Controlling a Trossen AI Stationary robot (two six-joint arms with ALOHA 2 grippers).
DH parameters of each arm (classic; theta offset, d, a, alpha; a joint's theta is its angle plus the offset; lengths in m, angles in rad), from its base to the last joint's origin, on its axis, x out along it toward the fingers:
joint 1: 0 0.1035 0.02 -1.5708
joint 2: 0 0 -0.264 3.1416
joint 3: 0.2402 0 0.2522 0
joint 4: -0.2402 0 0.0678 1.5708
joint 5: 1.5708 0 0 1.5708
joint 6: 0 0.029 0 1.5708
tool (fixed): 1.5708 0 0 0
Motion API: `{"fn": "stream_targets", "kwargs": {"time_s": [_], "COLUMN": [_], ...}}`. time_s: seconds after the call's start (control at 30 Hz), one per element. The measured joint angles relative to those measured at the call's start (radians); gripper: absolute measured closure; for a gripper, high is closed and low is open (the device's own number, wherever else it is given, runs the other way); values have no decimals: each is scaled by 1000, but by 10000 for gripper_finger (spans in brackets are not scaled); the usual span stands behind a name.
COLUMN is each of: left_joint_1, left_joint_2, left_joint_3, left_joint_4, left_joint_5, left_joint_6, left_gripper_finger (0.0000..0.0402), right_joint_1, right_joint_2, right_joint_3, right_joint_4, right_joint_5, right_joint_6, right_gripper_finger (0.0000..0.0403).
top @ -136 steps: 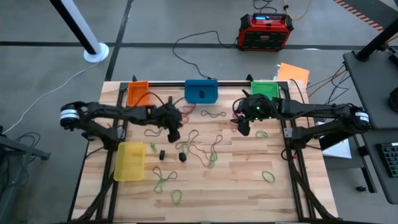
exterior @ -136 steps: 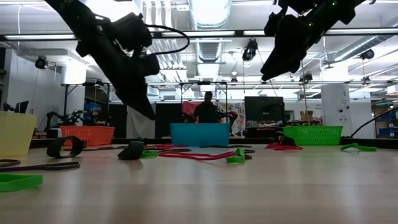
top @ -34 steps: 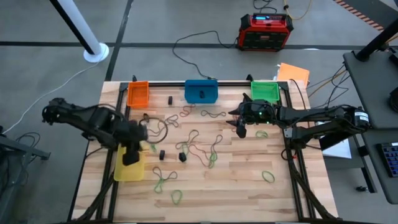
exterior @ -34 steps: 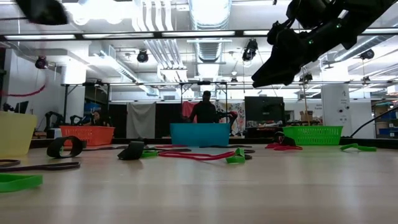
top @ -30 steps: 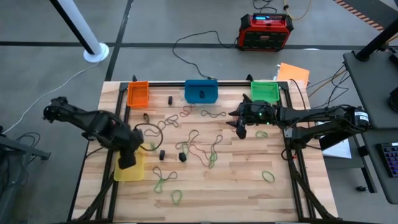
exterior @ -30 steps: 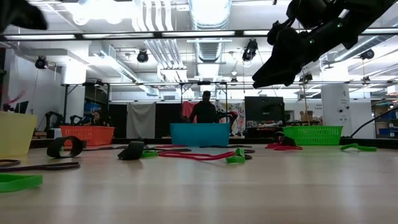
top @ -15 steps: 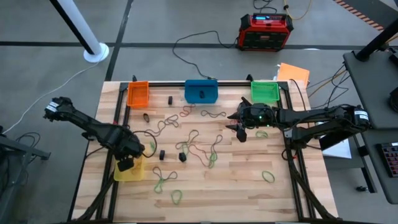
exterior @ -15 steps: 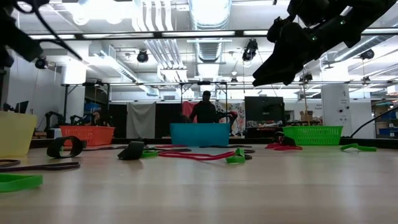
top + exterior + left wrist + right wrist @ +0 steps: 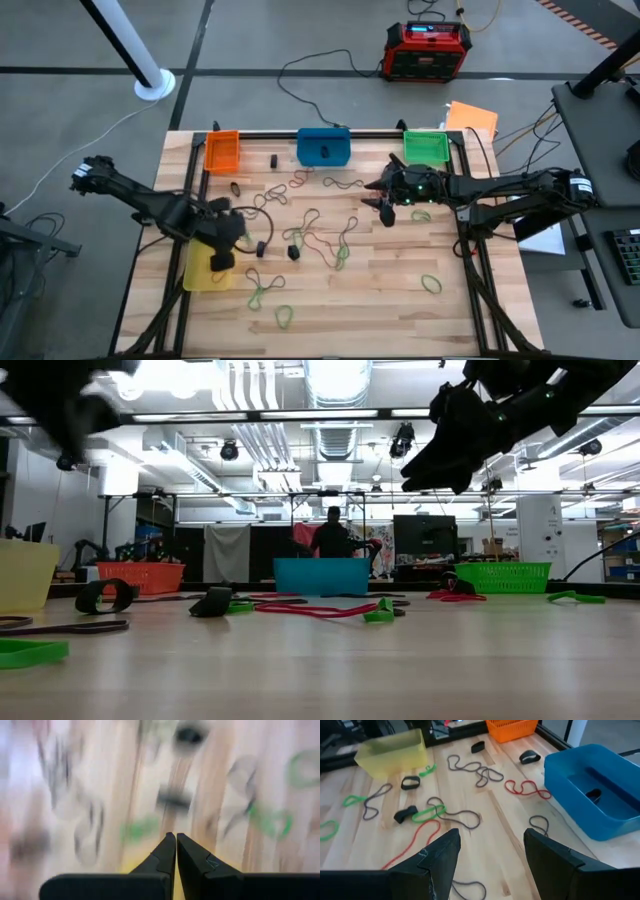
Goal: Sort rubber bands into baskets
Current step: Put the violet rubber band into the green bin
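Bands: rubber bands [image 9: 318, 236] are lying scattered over the middle of the table [image 9: 400, 300], green, red-brown, tan and black, several crossing or tangling with each other; a few green ones are sitting apart toward the near right corner and the near edge.
Baskets: orange basket [image 9: 221, 150], blue basket [image 9: 323, 146] and green basket [image 9: 426, 146] are standing along the far edge; the yellow basket [image 9: 203, 272] is sitting near the left side, closer in. A small dark item is showing inside the blue one.
Left tool: left tool [image 9: 222, 259] is hanging over the yellow basket's inner edge, its fingers [image 9: 167, 851] pressed together with nothing visible between them.
Right tool: right tool [image 9: 490, 851] is hovering above the table in front of the green and blue baskets, jaws half open and holding nothing.
Handling: the loops are looking very light, thin and limp, so one is likely sagging and stretching rather than keeping its shape when lifted; tangled neighbours are likely dragging along.
Where to grip: pinching a single strand on a free arc, away from any crossing, is looking safest; a flat band is calling for fingertips pressed right down to the wood.
Risk: thin rubber may be slipping out of a loose pinch or clinging to a finger on release.
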Motion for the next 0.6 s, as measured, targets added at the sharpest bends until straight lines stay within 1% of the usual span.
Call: {"fn": "stream_targets", "kwargs": {"time_s": [0.07, 0.13, 0.23, 0.33, 0.4, 0.53, 0.6], "left_joint_1": [12, 36, 81, 138, 185, 285, 325], "left_joint_2": [-9, -17, -22, -36, -49, -75, -81], "left_joint_3": [-6, -23, -49, -99, -154, -292, -346], "left_joint_4": [151, 274, 386, 444, 513, 757, 847], "left_joint_5": [-3, 13, 24, 25, 35, 131, 138], "left_joint_6": [167, 303, 425, 501, 539, 576, 581], "left_gripper_finger": [402, 401, 402, 402, 402, 402, 402], "right_joint_1": [0, 2, 11, 23, 31, 37, 37], "right_joint_2": [0, 0, 0, 0, 0, 0, 10], "right_joint_3": [1, 5, 16, 30, 47, 77, 93], "right_joint_4": [6, 3, 6, -10, -33, -107, -120], "right_joint_5": [2, 16, 41, 73, 117, 199, 223], "right_joint_6": [15, 27, 34, 30, 28, 15, -1], "right_gripper_finger": [188, 188, 188, 188, 188, 188, 188]}}
